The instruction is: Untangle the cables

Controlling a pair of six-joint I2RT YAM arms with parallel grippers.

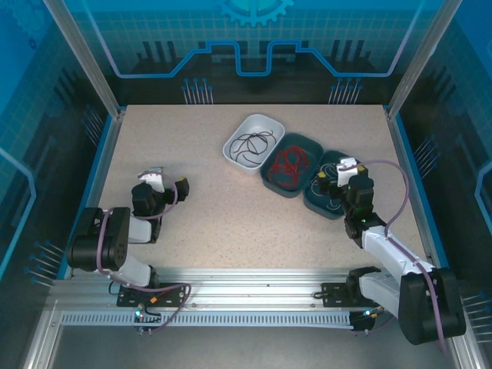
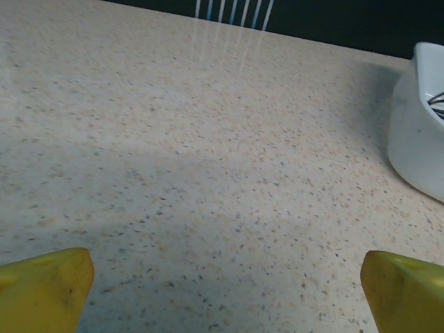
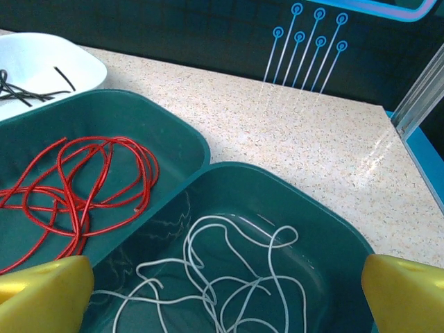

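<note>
1. The top external camera sits high behind the left arm (image 1: 115,242) and right arm (image 1: 392,261) and looks down and forward over the whole table (image 1: 231,207).
2. The left wrist camera skims low over the tabletop, facing the back wall (image 2: 347,21).
3. The right wrist camera tilts down at close range into the middle teal tray (image 3: 180,149) and end teal tray (image 3: 322,250), near enough to separate single white cables (image 3: 215,218).
4. All three views share the white tray (image 1: 261,121); the overhead and right wrist views also share both teal trays.

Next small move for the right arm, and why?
Probably lift the right pincer clear of the teal tray: the red cable, black cable and white cable already lie in separate trays, and the pincer is open and empty.
</note>
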